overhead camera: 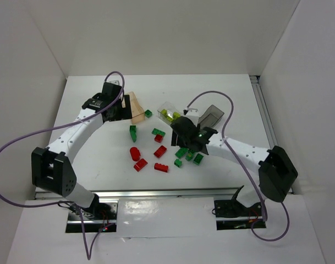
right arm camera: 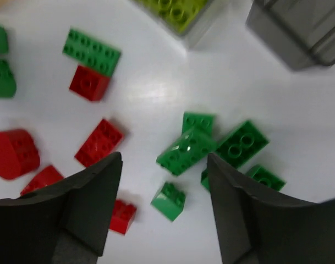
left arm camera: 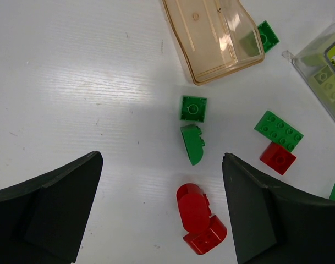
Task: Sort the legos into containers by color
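Note:
Red and dark green legos lie scattered mid-table (overhead camera: 160, 151). The peach-orange container (overhead camera: 136, 108) lies tipped at the back left. The clear container (overhead camera: 168, 113) holds yellow-green bricks. The smoky grey container (overhead camera: 212, 115) stands to its right. My left gripper (overhead camera: 121, 109) is open and empty beside the peach container (left arm camera: 217, 38). Its wrist view shows a rounded red brick (left arm camera: 197, 217) and two green bricks (left arm camera: 193, 108) between the fingers. My right gripper (overhead camera: 190, 140) is open and empty above a cluster of green bricks (right arm camera: 190, 148) and a small green brick (right arm camera: 169, 201).
White walls enclose the table on three sides. A green brick (left arm camera: 267, 35) lies just right of the peach container. Red bricks (right arm camera: 99, 142) lie left of the right gripper. The clear container (right arm camera: 178, 11) and the grey container (right arm camera: 299, 27) are at the top of the right wrist view.

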{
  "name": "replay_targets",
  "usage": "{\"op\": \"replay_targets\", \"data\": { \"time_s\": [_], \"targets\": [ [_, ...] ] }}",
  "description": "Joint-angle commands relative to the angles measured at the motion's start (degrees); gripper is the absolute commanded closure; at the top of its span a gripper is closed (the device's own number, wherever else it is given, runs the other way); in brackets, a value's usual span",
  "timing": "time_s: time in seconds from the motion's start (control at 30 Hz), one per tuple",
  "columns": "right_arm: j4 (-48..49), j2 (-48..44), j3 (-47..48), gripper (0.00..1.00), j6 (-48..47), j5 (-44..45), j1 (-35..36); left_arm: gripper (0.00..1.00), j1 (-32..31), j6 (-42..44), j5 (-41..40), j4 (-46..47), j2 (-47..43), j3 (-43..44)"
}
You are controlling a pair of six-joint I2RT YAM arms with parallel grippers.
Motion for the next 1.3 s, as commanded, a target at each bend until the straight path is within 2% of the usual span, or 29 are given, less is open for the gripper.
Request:
{"op": "replay_targets", "data": {
  "time_s": [0.0, 0.13, 0.8, 0.93, 1.27],
  "targets": [
    [-3.3, -1.3, -3.2, 0.28, 7.5, -5.1, 1.7, 0.01, 0.0, -1.0, 1.1, 0.8, 1.3, 1.8],
    [3.8, -1.3, -7.7, 0.22, 12.3, -13.2, 1.7, 0.01, 0.0, -1.0, 2.3, 1.4, 1.3, 2.3],
    [4.5, 10.8, -3.6, 0.27, 11.1, -8.4, 1.1, 0.01, 0.0, -0.5, 2.3, 1.4, 2.5, 2.3],
    [5.8, 12.1, -3.6, 0.33, 10.6, -7.3, 0.6, 0.01, 0.0, -0.5, 2.3, 1.4, 3.0, 2.3],
    [4.4, 14.6, 1.4, 0.61, 8.3, -3.4, 0.6, 0.01, 0.0, -0.5, 2.3, 1.9, 3.0, 2.3]
  ]
}}
